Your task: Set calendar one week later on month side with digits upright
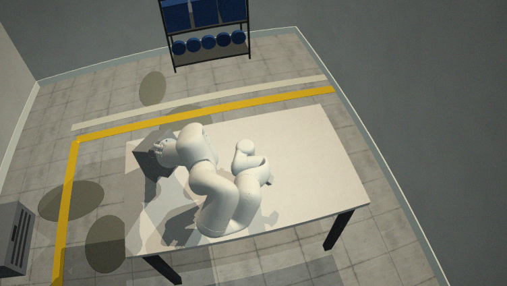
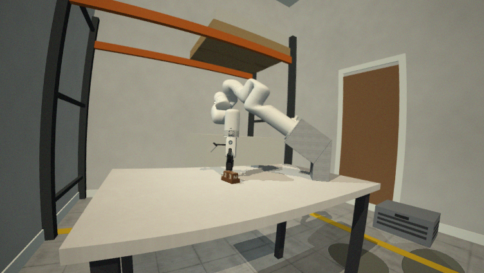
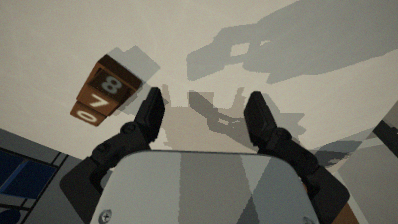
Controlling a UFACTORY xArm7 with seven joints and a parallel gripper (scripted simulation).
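Note:
The calendar is a small brown tray [image 2: 230,181] [image 3: 123,71] flat on the table, holding two brown cubes side by side. The left cube [image 2: 224,174] [image 3: 98,101] seems to show a 2 in the exterior view, and 7 and 8 in the wrist view. The other cube [image 2: 230,176] [image 3: 86,116] shows a 3 in the exterior view and a 0 in the wrist view. The month's name is not readable. My gripper [image 2: 229,169] [image 3: 205,100] is open and empty, above and behind the calendar, which lies outside my left finger in the wrist view. The top view hides gripper and calendar behind the arm.
The white table [image 1: 301,152] [image 2: 169,203] carries the arm's grey angled pedestal [image 1: 156,166] [image 2: 320,159] at one end. Arm shadows fall across the table near the calendar. A rack with blue bins [image 1: 203,15] stands beyond the table. An orange-beamed shelf [image 2: 189,27] stands behind the arm.

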